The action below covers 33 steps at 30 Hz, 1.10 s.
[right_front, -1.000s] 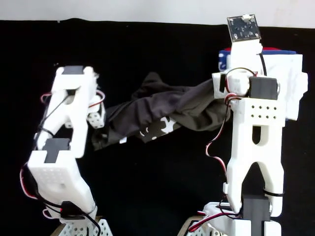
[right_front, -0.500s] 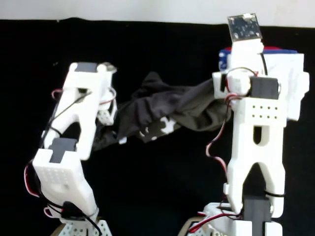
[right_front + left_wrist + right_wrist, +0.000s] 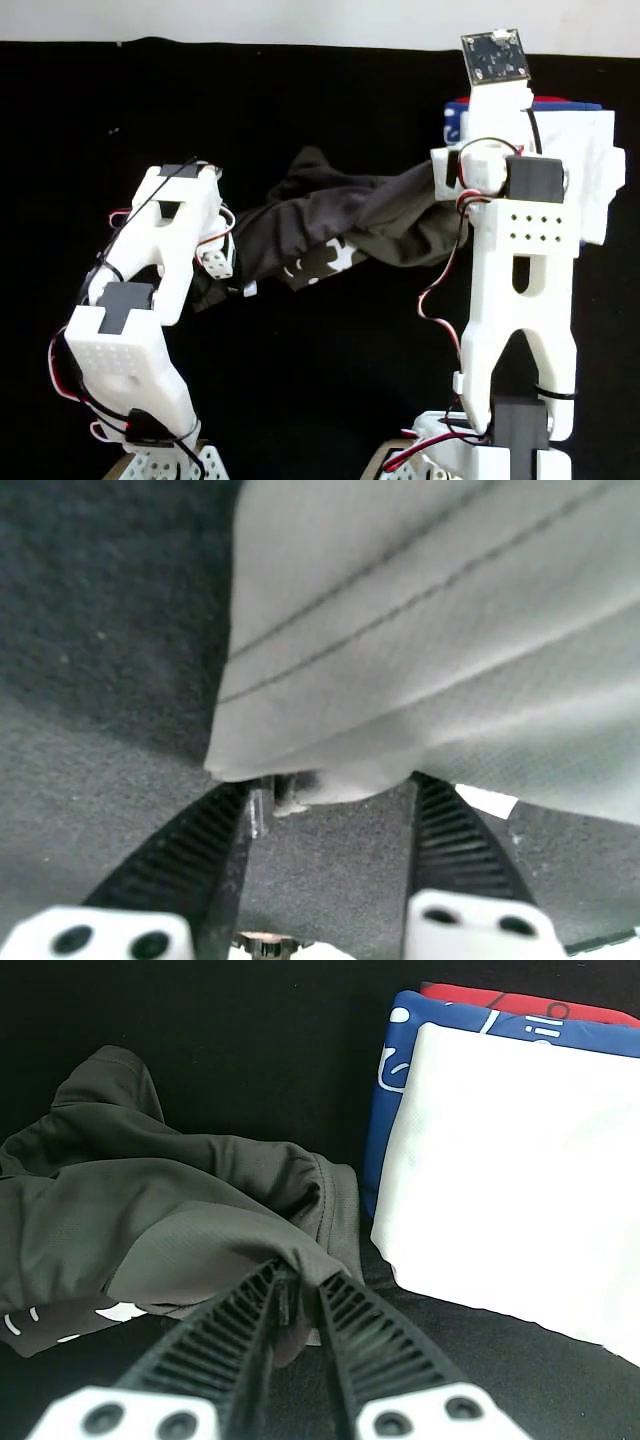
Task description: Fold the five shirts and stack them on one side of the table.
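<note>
Black tablecloth under dark shirt

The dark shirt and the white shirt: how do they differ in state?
The dark shirt is crumpled and unfolded; the white shirt is folded flat. The right gripper is shut on the dark shirt; nothing grips the white shirt. Both are on the black table.

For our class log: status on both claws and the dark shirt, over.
Right claw shut on dark shirt. Left claw open at its hem. Folded stack close beside right claw.
</note>
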### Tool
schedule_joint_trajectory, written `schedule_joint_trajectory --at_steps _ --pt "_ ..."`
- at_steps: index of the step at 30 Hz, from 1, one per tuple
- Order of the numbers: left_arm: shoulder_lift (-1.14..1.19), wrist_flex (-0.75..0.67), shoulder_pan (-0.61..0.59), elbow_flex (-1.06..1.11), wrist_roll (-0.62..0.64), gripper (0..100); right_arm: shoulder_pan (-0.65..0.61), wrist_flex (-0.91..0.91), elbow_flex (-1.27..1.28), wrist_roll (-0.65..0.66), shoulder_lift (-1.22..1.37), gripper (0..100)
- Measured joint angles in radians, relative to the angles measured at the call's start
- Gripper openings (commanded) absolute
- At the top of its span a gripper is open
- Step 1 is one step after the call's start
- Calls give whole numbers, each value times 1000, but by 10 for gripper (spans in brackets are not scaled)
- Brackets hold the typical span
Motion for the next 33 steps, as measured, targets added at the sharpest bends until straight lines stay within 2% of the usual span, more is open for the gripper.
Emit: schedule_joint_trajectory --at_steps 2,5,6,15,20,26,33 --pt "0 0 0 0 0 152 0 0 0 0 0 5" --pt "-2 0 0 3 0 14 0 0 0 0 0 5" --pt "-2 0 0 3 0 5 0 0 0 0 0 5" --pt "0 17 2 -21 0 8 0 3 0 0 0 5" --pt "-2 209 -28 -207 0 8 0 25 2 0 -54 5" --pt "-146 423 -58 -486 -2 8 0 -5 17 0 -176 5" --pt "-402 463 -63 -554 -2 8 0 -94 31 0 -192 5"
